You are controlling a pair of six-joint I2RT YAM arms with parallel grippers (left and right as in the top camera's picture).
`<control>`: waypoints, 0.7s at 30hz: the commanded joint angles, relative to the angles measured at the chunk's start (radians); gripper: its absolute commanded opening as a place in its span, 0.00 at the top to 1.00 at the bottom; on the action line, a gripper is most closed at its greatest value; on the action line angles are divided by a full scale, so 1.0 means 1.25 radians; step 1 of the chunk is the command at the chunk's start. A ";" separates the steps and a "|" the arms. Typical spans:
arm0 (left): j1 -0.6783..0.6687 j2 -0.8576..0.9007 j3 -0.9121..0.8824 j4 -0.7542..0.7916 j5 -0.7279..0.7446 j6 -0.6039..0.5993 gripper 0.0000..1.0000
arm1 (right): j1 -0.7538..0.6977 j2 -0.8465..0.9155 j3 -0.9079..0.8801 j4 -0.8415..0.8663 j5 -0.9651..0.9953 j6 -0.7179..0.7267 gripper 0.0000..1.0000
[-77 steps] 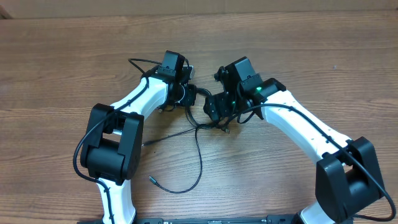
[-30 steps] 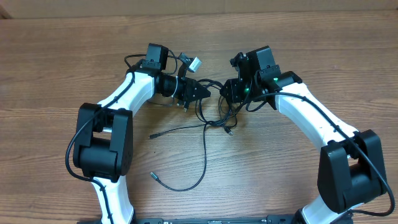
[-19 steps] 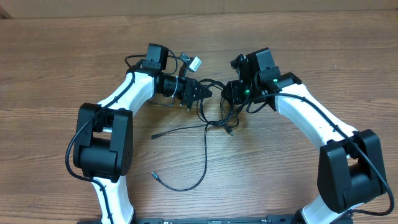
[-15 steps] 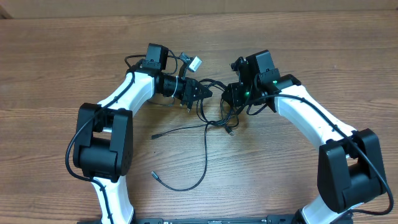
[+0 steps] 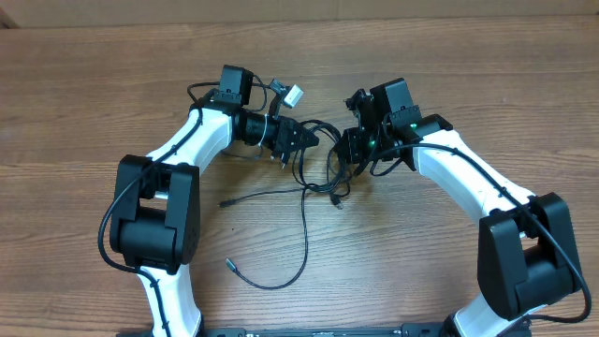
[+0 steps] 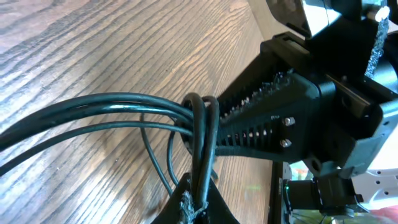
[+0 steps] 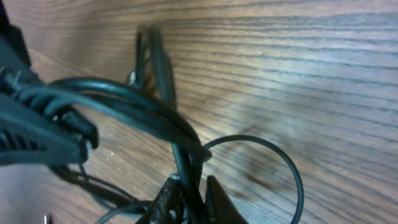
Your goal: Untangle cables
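The cables [image 5: 316, 159] are thin black cords, light and limp. They sag and curl under their own slack, so they will follow a pull rather than hold a shape, and their smooth jackets will likely slide over one another unless a crossing cinches tight. The knot of loops hangs between the two arms above the desk [image 5: 94, 94], and two loose strands trail down toward the near edge, one ending in a small plug tip [image 5: 227, 265] lying flat on the wood. The left fingers [image 5: 299, 139] are pressed together on a bundle of several strands that bends sharply over them. The right fingers [image 7: 163, 202] are still closing on cord where strands cross. A firm pinch on the cord itself, close to a crossing, looks like the best hold. The free ends offer little to grip, and a hard tug risks tightening the loops instead of opening them.
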 commanded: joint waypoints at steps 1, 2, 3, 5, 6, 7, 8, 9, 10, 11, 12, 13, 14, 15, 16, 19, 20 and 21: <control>0.006 0.007 0.017 0.007 0.003 -0.004 0.96 | 0.005 0.004 -0.007 -0.007 -0.059 -0.004 0.94; 0.008 0.007 0.017 0.008 -0.009 -0.016 0.96 | 0.005 0.004 -0.007 -0.013 -0.066 -0.007 0.95; 0.009 0.007 0.017 0.010 -0.022 -0.029 0.96 | 0.007 0.004 -0.007 -0.018 -0.075 -0.014 0.96; 0.013 0.007 0.017 0.013 -0.050 -0.057 0.96 | 0.014 0.004 -0.007 -0.030 -0.109 -0.053 0.96; 0.015 0.007 0.017 0.013 -0.066 -0.072 0.96 | 0.019 0.004 -0.007 -0.036 -0.127 -0.072 0.96; 0.016 0.007 0.017 0.013 -0.074 -0.079 0.96 | 0.022 0.004 -0.007 -0.041 -0.140 -0.087 0.96; 0.017 0.007 0.017 0.013 -0.086 -0.087 0.96 | 0.027 0.004 -0.007 -0.045 -0.154 -0.102 0.96; 0.019 0.007 0.017 0.013 -0.101 -0.096 0.96 | 0.032 0.004 -0.007 -0.050 -0.164 -0.115 0.96; 0.019 0.007 0.017 0.013 -0.114 -0.102 0.96 | 0.037 0.004 -0.007 -0.053 -0.172 -0.127 0.96; 0.019 0.007 0.017 0.013 -0.130 -0.114 0.96 | 0.044 0.004 -0.007 -0.058 -0.182 -0.142 0.96; 0.019 0.007 0.017 0.013 -0.145 -0.126 0.96 | 0.052 0.004 -0.007 -0.062 -0.189 -0.154 0.96; 0.019 0.007 0.017 0.013 -0.154 -0.136 0.96 | 0.057 0.004 -0.007 -0.064 -0.191 -0.160 0.96; 0.019 0.007 0.017 0.013 -0.157 -0.141 0.96 | 0.066 0.004 -0.007 -0.068 -0.197 -0.174 0.96; 0.019 0.007 0.017 0.013 -0.157 -0.141 0.95 | 0.074 0.004 -0.007 -0.073 -0.201 -0.186 0.96; 0.020 0.007 0.017 0.013 -0.158 -0.141 0.96 | 0.080 0.004 -0.007 -0.079 -0.203 -0.199 0.96; 0.024 0.007 0.017 0.012 -0.185 -0.152 0.96 | 0.098 0.004 -0.007 -0.107 -0.226 -0.263 0.96; 0.025 0.007 0.017 0.010 -0.208 -0.166 0.96 | 0.099 0.004 -0.007 -0.113 -0.239 -0.280 0.96; 0.026 0.007 0.017 0.009 -0.226 -0.176 0.96 | 0.099 0.004 -0.007 -0.113 -0.246 -0.282 0.96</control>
